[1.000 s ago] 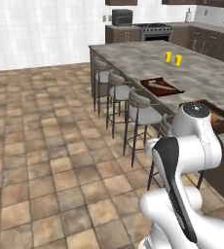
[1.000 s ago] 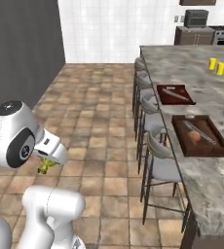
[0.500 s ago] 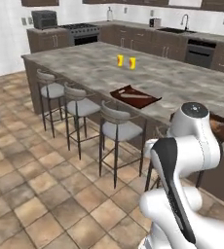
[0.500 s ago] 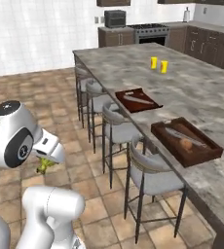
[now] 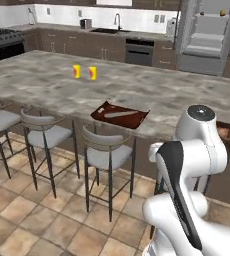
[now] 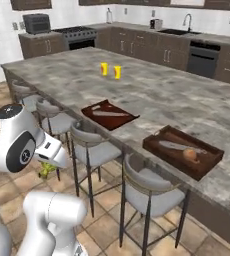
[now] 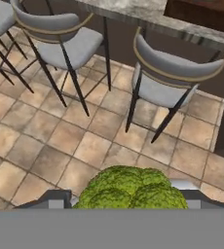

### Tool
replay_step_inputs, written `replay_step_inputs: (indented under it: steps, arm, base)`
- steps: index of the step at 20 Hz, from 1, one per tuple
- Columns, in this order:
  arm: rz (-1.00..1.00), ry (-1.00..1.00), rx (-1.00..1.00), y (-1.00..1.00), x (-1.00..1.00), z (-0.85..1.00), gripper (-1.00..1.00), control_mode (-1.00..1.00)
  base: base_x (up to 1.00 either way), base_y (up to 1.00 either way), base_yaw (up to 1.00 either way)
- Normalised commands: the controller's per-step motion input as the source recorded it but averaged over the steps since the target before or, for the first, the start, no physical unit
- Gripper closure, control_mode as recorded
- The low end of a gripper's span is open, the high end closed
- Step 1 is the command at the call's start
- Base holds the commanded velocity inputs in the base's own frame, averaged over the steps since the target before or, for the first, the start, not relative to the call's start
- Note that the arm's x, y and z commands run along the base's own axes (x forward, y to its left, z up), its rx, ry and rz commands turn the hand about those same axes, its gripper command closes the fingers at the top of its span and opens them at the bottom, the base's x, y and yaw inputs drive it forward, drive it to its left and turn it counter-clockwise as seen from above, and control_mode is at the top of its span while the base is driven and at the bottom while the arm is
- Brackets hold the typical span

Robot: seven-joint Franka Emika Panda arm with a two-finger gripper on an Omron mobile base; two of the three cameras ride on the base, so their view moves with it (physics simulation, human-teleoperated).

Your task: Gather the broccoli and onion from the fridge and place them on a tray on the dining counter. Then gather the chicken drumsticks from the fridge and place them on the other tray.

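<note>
My gripper (image 7: 122, 198) is shut on the broccoli (image 7: 128, 187), a bright-green lumpy piece low in the hand view. In the right base view the broccoli (image 6: 46, 170) hangs under the gripper (image 6: 51, 164), above the floor tiles beside the stools. Two dark brown trays rest on the dining counter (image 6: 152, 95): the left tray (image 6: 108, 114) and the right tray (image 6: 183, 150). The round orange-brown onion (image 6: 189, 154) lies in the right tray. The grey fridge (image 5: 207, 40) stands far back at the right in the left base view.
Grey-cushioned stools (image 6: 89, 147) line the counter's near side, and two of them (image 7: 170, 78) sit below the hand. Two small yellow containers (image 5: 84, 72) stand mid-counter. Dark cabinets, a stove and a sink run along the back wall.
The whole picture has swung: the base has turned and closed on the dining counter, now seen broadside with both trays nearer. The gripper keeps hold of the broccoli.
</note>
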Motion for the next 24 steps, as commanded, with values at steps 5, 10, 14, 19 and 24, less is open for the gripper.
replay_step_inputs:
  steps: [5,10,14,19,24]
  arm:
    - [0.00,0.00,0.00,0.00,0.00,0.00,1.00,1.00]
    - [0.00,0.00,0.00,0.00,0.00,0.00,1.00,1.00]
    - [0.00,0.00,0.00,0.00,0.00,0.00,1.00,1.00]
    - [0.00,0.00,0.00,0.00,0.00,0.00,1.00,1.00]
    - [0.00,0.00,0.00,0.00,0.00,0.00,1.00,1.00]
  base:
    - [0.27,0.68,-0.69]
    - [0.00,0.63,-0.69]
    - [0.21,0.18,-0.74]
    - [0.44,-0.02,-0.72]
    - [0.64,0.35,-0.22]
